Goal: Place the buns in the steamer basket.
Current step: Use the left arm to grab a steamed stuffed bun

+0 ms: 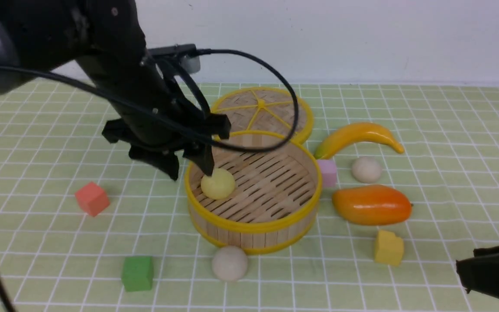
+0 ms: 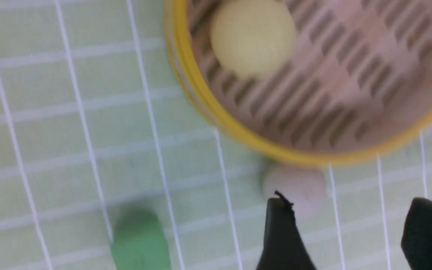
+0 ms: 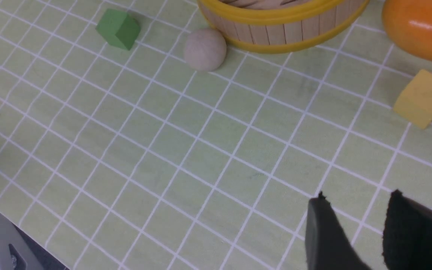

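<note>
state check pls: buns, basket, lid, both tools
yellow bun: lying in the basket
near beige bun: outside, by the basket's front wall
far beige bun: outside, right of the basket
basket: uncovered, one bun inside
lid: off, flat behind the basket
left tool: open, empty, at the basket's rim
right tool: open, empty

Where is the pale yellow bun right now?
In the front view, the pale yellow bun lies on the slatted floor of the steamer basket, near its left wall, just under the open left gripper.
</note>
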`<state>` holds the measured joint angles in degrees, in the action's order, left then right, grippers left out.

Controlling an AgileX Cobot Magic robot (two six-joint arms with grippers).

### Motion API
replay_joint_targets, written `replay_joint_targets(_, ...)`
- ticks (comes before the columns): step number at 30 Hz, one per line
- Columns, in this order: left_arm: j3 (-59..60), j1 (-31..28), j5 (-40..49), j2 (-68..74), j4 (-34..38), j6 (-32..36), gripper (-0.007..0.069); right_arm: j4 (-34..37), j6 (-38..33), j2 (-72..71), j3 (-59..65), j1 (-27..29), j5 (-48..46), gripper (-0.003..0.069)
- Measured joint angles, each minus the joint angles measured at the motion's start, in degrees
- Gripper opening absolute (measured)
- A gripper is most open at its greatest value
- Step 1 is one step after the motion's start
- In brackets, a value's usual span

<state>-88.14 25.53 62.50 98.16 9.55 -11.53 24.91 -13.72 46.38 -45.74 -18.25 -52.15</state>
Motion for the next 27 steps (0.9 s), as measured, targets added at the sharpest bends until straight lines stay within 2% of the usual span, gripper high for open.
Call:
replay_joint_targets(4,6.27,4.81,-3.19,-1.19,-0.90,-0.88,0.0419,0.00,0.00,0.00,0.00,0.00,0.00,0.0239)
replay_joint_targets(8,9.95,9.84,-9.84,1.74,-3.72,-5.40,0.0420,0.05,0.00,0.00,0.00,0.00,-0.07,0.0239)
replay_joint_targets(12,9.94,10.33,-13.17,5.58,-4.96,-8.43,0.0420,0.05,0.00,0.00,0.00,0.00,-0.07,0.0239)
replay_joint_targets(18,9.94,10.33,-14.68,9.74,-5.79,-9.14,0.0410,0.05,0.00,0.00,0.00,0.00,-0.41,0.0239)
replay_joint_targets(23,9.94,10.33,-16.87,11.32,-6.50,-9.19,0.0355,0.05,0.00,0.00,0.00,0.00,-1.54,0.0239)
replay_joint_targets(25,9.94,10.33,-17.12,11.89,-7.08,-9.19,0.0284,0.05,0.00,0.00,0.00,0.00,-1.89,0.0239)
replay_joint_targets(26,9.94,10.33,-17.18,11.95,-7.07,-9.19,0.0277,0.05,0.00,0.00,0.00,0.00,-1.95,0.0239)
replay_joint_targets(27,9.94,10.33,-17.18,12.08,-7.36,-9.19,0.0218,0.05,0.00,0.00,0.00,0.00,-2.06,0.0239)
